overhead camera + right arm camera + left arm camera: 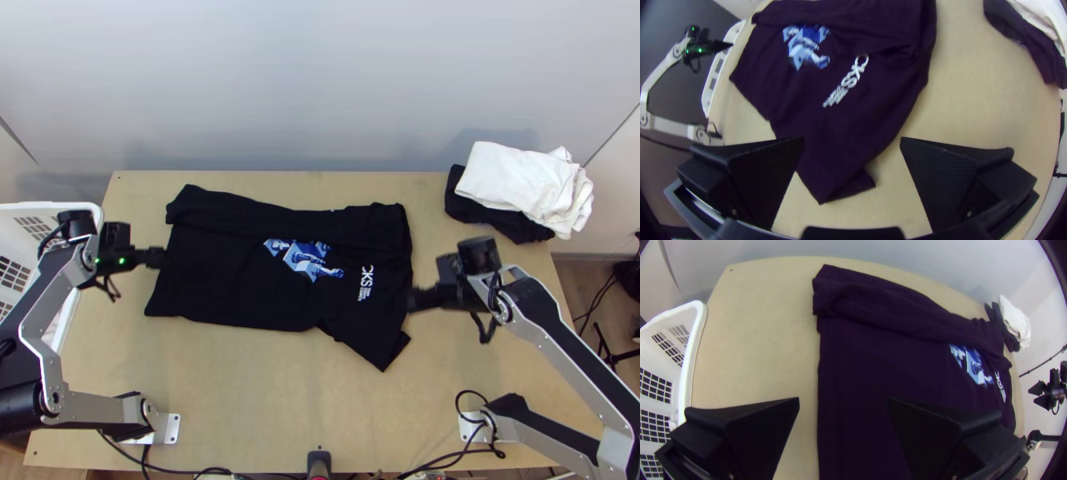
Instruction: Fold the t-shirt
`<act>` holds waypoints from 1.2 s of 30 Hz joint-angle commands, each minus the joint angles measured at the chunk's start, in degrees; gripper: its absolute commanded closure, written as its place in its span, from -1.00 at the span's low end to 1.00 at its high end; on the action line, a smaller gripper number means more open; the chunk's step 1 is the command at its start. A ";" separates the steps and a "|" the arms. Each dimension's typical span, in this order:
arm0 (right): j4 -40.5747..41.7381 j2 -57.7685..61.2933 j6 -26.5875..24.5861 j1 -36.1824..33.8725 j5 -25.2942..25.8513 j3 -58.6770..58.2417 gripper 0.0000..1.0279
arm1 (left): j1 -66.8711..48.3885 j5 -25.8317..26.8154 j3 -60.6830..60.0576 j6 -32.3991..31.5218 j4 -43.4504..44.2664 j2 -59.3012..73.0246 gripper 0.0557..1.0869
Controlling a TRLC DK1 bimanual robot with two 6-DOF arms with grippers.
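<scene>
A black t-shirt lies across the middle of the table, its far long side folded over in a strip that partly covers the blue print. One sleeve points toward the near edge at the right. My left gripper is over the shirt's left edge; in the left wrist view the left gripper stands open above that edge of the shirt. At the shirt's right side, near the sleeve, is my right gripper. Seen in the right wrist view, the right gripper is open above the sleeve of the shirt.
White clothing lies on dark folded clothing at the table's far right corner. A white laundry basket stands at the left edge. Cables run along the near edge. Bare wood shows between the shirt and the arm bases.
</scene>
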 commanded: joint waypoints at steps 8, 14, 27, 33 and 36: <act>-17.12 -0.06 -21.75 0.17 -3.88 -3.02 -0.93 | 6.17 2.44 -2.72 13.33 -11.04 -0.62 -0.87; -14.57 5.83 -26.23 -1.41 -1.95 -3.99 -0.93 | 6.70 2.35 -3.51 13.06 -10.87 -0.79 -0.87; -5.51 10.93 -22.19 6.32 0.51 -6.89 -0.86 | 5.20 2.44 -4.74 10.69 -10.25 -1.67 -0.87; -3.14 15.06 -20.96 10.01 3.41 -7.41 -0.81 | 4.41 2.44 -5.18 9.63 -9.72 -2.02 -0.87; -2.00 17.25 -20.78 10.89 3.94 -7.06 -0.71 | 4.41 2.44 -5.53 9.55 -9.37 -2.11 -0.87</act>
